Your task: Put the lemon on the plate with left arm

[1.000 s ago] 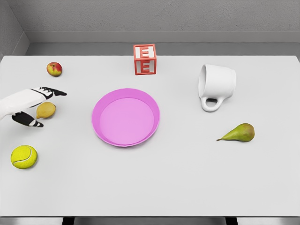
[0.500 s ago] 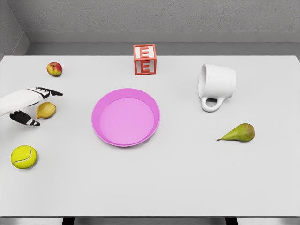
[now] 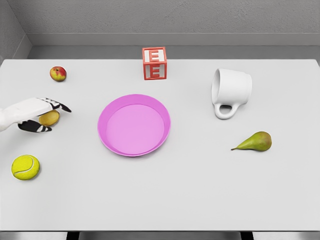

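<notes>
Yellow lemon (image 3: 49, 118) at the plate's (image 3: 112, 145) nine o'clock is now between the fingers of the closing left hand (image 3: 39, 116), not yet pinched.

Small yellow lemon (image 3: 50, 118) sits at the frame's left edge, mid-height, partly covered from above. Round pink plate (image 3: 134, 125), shallow and upright, lies empty just left of centre, well apart from the lemon.
</notes>
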### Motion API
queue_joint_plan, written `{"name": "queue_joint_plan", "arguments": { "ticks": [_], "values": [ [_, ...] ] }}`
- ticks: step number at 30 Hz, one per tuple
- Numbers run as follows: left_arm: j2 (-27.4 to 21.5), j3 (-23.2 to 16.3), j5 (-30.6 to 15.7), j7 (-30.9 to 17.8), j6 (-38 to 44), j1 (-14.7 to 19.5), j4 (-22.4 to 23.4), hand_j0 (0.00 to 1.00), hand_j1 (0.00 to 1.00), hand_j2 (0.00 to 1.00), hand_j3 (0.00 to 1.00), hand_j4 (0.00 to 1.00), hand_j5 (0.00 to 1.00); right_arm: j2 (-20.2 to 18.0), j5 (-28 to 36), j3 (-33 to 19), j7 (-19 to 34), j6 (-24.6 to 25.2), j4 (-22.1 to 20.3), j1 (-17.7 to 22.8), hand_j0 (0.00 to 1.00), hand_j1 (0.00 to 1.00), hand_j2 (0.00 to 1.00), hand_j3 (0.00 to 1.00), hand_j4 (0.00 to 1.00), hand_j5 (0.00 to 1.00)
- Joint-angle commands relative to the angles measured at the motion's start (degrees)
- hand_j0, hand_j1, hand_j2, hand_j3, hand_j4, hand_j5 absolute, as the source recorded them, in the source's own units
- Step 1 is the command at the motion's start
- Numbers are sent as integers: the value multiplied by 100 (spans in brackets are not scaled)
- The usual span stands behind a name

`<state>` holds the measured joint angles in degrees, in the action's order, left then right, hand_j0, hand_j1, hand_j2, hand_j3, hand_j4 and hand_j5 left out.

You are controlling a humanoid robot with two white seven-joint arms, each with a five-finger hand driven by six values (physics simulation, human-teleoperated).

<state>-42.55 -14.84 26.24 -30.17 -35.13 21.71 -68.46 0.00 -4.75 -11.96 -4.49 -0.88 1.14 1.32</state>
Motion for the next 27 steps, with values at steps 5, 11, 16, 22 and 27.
{"name": "queue_joint_plan", "arguments": {
  "ticks": [5,11,16,22,27],
  "values": [
    [28,-45,-40,2,13,-9,-1,70,70,70,70,70,70,0,1,0,0,0,1,0,100,100,100,100,100,100],
    [19,-45,-48,11,13,-9,-1,62,62,62,62,62,62,0,1,0,0,0,1,0,100,100,100,100,100,100],
    [28,-54,-48,2,13,-9,-1,60,60,60,60,60,60,0,1,0,0,0,1,0,100,100,100,100,100,100],
    [19,-54,-31,11,13,0,16,90,90,90,90,90,90,0,1,0,0,0,1,0,100,100,100,100,100,100],
    [-7,-36,-31,11,13,0,43,90,90,90,90,90,90,0,1,0,0,0,1,0,100,100,100,100,100,100]
  ]
}}
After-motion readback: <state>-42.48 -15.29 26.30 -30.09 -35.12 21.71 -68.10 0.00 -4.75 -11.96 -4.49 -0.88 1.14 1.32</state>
